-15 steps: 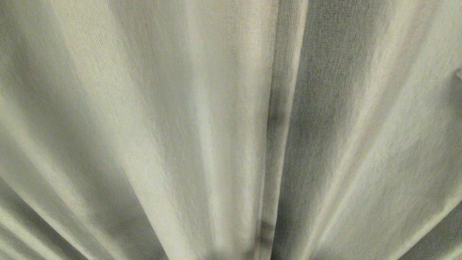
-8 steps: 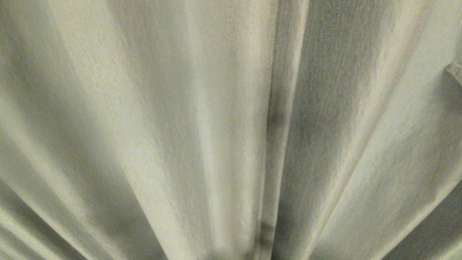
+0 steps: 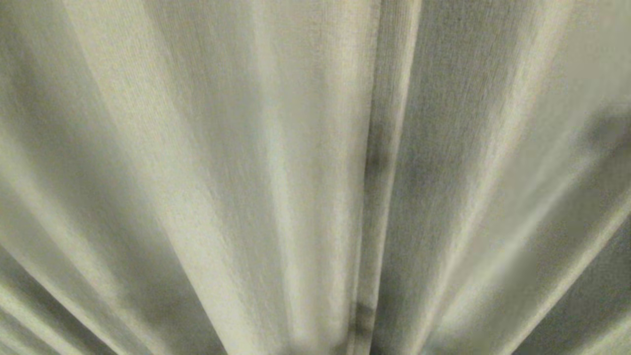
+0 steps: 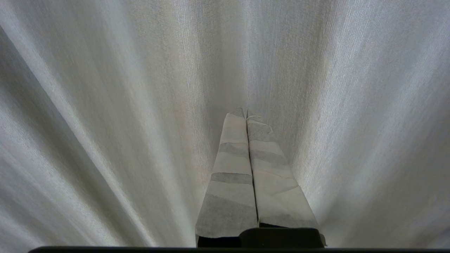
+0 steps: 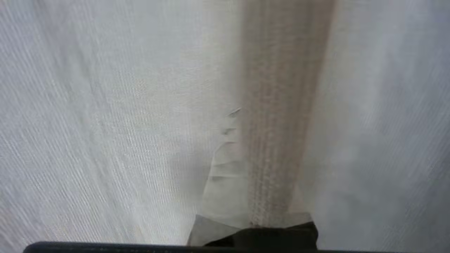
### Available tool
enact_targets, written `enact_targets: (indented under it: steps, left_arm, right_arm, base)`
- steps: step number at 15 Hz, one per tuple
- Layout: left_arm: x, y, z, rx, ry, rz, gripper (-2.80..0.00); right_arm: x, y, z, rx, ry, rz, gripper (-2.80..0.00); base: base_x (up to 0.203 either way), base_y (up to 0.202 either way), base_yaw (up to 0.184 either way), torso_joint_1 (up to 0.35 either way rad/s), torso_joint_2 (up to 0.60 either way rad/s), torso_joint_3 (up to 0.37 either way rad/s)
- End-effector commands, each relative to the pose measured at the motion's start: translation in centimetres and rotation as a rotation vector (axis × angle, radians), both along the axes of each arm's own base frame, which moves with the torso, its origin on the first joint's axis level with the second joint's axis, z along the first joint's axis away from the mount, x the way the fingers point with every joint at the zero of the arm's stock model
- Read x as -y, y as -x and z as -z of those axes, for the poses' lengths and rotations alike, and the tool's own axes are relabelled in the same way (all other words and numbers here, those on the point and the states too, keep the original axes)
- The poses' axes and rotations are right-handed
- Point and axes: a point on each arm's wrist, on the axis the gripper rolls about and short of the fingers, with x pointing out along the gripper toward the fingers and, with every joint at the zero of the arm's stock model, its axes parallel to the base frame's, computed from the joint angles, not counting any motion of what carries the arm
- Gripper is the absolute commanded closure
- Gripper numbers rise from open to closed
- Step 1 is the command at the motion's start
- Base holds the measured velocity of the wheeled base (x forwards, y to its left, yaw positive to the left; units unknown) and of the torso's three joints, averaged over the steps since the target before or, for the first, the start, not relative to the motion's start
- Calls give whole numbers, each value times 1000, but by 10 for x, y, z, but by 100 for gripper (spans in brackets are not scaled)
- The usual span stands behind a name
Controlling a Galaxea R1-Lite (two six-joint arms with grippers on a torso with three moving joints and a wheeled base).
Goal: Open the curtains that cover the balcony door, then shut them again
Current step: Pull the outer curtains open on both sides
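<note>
Up close, the right gripper (image 5: 242, 116) pinches a fold of the pleated beige-grey woven curtains (image 3: 276, 162); the left gripper (image 4: 246, 114) is clenched empty against them.

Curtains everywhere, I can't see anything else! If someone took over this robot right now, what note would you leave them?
Right gripper: shut on a fold of the curtains, at the hem where the two drapes meet.
Left gripper: shut, holding nothing, tips close to the curtain fabric.
Curtains: drawn shut, filling every view. The balcony door is hidden behind them.
Done: a grip on the curtain edge.
Left: pull the curtains open, then close them again.
</note>
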Motion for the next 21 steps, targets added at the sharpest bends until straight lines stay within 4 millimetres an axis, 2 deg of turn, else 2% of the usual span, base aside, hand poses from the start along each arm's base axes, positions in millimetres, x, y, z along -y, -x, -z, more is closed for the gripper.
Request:
enact_targets:
  steps: [1,6,10,17,21]
  left_arm:
    - [0,0,0,1,0,-1,0]
    - [0,0,0,1,0,-1,0]
    - [0,0,0,1,0,-1,0]
    - [0,0,0,1,0,-1,0]
    - [0,0,0,1,0,-1,0]
  right_arm:
    - [0,2,-1,9,1,0,0]
    - [5,1,-5,20,2,29,0]
    - [25,2,-20,69,-7,137,0]
    - [61,17,-37,125,-2,351,0]
    - [92,21,-40,132,-41,488,0]
  base:
    - [0,0,0,0,0,0]
    - [0,0,0,0,0,0]
    - [0,0,0,0,0,0]
    - [0,0,0,0,0,0]
    - [0,0,0,0,0,0]
